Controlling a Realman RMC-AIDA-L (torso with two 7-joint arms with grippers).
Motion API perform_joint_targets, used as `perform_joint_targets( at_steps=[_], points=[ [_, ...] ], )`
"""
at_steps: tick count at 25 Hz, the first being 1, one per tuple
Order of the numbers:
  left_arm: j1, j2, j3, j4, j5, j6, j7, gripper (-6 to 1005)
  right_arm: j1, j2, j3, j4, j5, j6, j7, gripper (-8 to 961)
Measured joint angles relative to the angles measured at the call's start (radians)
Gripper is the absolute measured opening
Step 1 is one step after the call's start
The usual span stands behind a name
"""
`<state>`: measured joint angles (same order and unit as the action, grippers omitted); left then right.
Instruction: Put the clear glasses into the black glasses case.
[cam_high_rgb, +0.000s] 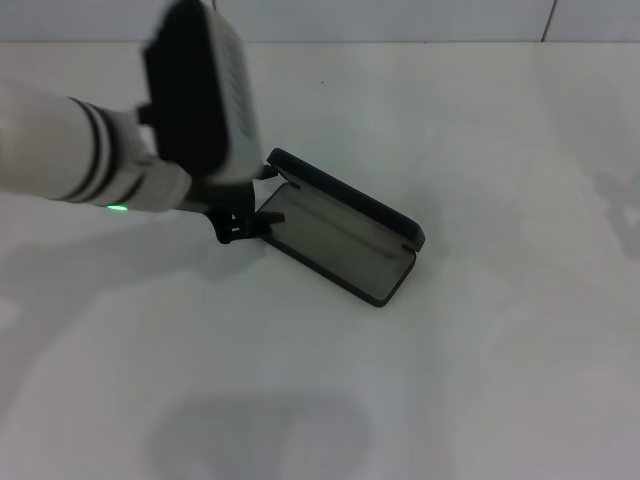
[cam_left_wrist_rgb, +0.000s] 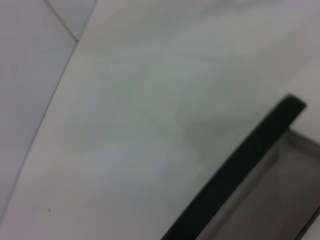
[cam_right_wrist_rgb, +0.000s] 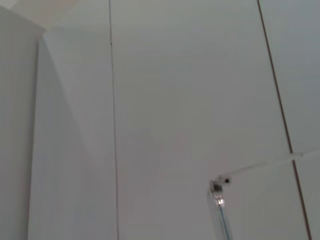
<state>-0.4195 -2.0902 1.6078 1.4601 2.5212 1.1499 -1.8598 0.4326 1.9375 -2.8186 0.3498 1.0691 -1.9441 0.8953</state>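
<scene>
Our left gripper (cam_high_rgb: 240, 225), grip state unclear, moves near the open black glasses case (cam_high_rgb: 340, 240); clear glasses (cam_right_wrist_rgb: 220, 200) look light and slick; we'd pinch the bridge.

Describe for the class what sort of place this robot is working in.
Probably a lab or test bench: a bare white table, a plain panelled wall behind, and only a black glasses case lying open by the left gripper.

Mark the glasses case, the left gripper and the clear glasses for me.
black glasses case (cam_high_rgb: 330, 240): head view, grey lining of the open tray.
left gripper (cam_high_rgb: 243, 226): head view, at the case's end.
clear glasses (cam_right_wrist_rgb: 220, 205): right wrist view, hinge and arm.
</scene>
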Motion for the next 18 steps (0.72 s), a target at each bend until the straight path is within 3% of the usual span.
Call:
perform_joint_targets(
  at_steps=[5,12,18],
  points=[
    [0.007,0.001,0.084,0.012,0.061,-0.099,0.055,483,0.0,0.001,0.002,-0.025,0.024,0.013,-0.022,119],
    [0.009,0.008,0.152,0.053,0.109,-0.183,0.08,522,0.0,-0.007,0.002,-0.034,0.062,0.028,-0.032,119],
    [0.005,0.014,0.2,0.051,0.118,-0.18,0.092,543,-0.001,-0.013,0.004,-0.035,0.069,0.038,-0.032,119]
  ],
)
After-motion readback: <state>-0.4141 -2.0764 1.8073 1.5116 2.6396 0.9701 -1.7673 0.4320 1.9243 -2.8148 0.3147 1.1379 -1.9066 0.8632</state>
